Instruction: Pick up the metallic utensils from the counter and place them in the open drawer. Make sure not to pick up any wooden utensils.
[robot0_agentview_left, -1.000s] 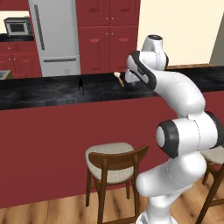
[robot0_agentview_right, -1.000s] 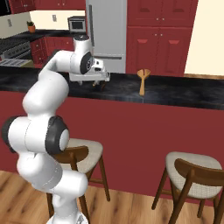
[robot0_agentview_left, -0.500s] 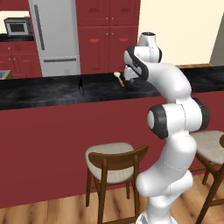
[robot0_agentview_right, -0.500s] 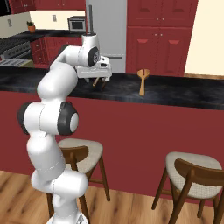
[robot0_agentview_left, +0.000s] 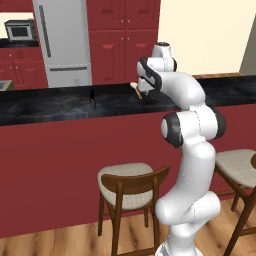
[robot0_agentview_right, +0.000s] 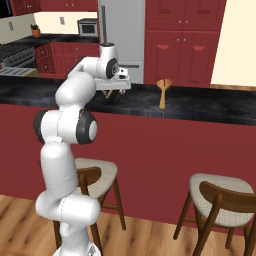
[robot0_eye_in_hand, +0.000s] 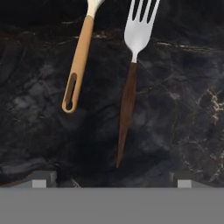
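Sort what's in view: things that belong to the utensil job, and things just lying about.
Job:
fork
dark knife
counter
end effector, open, above the fork

Lying about:
wooden spoon, beside the fork, to be left alone
stool
fridge
microwave

Grey fridge (robot0_agentview_left: 62, 42), perhaps microwave (robot0_agentview_left: 20, 32), stools (robot0_agentview_left: 131, 185)

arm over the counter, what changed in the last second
The arm straightened: its elbow rose from a low bend to nearly upright, and the gripper shifted slightly along the counter, toward the fridge side. It holds nothing. The fork, wooden spoon and knife stayed put.
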